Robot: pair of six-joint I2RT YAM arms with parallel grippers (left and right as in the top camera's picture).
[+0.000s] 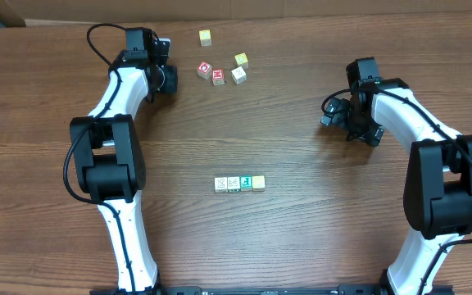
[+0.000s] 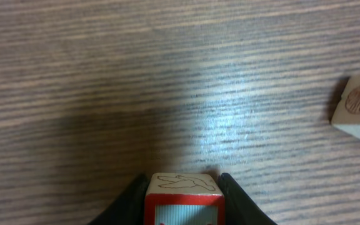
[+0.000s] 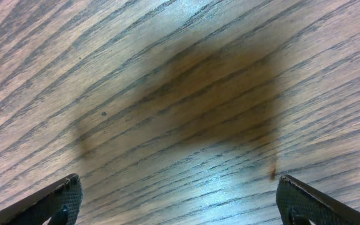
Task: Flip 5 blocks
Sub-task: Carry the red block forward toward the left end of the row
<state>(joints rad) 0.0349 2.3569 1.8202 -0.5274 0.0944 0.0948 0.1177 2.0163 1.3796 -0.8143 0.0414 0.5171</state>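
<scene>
Standing by the rig rn. Big wood-grain table (image 1: 301, 238), with just the two arms and a bunch of tiny cubes on it.

Left arm (image 1: 109, 160) is stretched toward the far side, elbow folded mid-table, wrist turned in toward the far cluster. Right arm (image 1: 445, 184) is bent much the same on its side, wrist over bare wood and well apart from every cube.

Left gripper (image 2: 182, 187): fingers (image 2: 130, 203) are pressed against both sides of the red-faced block (image 2: 181, 209), so it's clamped on it w/ the jaws narrow. The block's top face is pale w/ a bird outline. Can't tell if it's sitting on the table or lifted a bit, and from overhead the gripper body hides it.

Right gripper (image 3: 179, 190): jaws spread wide, nothing btwn them, just wood and shadow.

The other task blocks sit mid-table in a tight row, side by side: whitish block (image 1: 220, 184), second whitish block (image 1: 233, 183), green block (image 1: 246, 183), yellowish block (image 1: 258, 182). Nothing near them.

Clutter is all by the left gripper. Red D cube (image 1: 205, 70) and red M cube (image 1: 218, 78) are right next to each other, near the gripper. Pale cube (image 1: 238, 74) and yellow-green cube (image 1: 241, 59) are a bit further out, and a lone yellow cube (image 1: 206, 37) sits near the far edge. The left wrist view catches one stray cube (image 2: 358, 112) at its right edge, apart from the held one.
</scene>
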